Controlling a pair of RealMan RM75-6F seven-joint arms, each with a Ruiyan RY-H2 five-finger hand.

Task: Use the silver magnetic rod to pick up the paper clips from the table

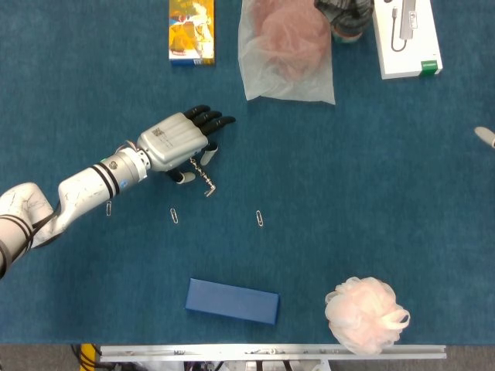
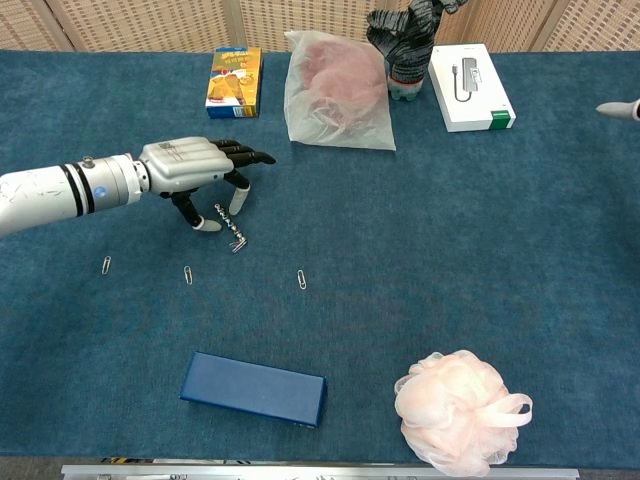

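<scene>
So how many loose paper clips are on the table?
3, in a row: left clip, middle clip, right clip. Some on the rod are possible.

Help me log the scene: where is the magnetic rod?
In both views the rod lies on the table, left of centre, just under the left hand's fingertips, above the paper clips.

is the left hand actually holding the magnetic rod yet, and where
Nothing is plainly held. The left hand hovers over the upper end of the silver magnetic rod, thumb and a finger straddling it; whether they touch it cannot be told. The right hand barely shows.
</scene>
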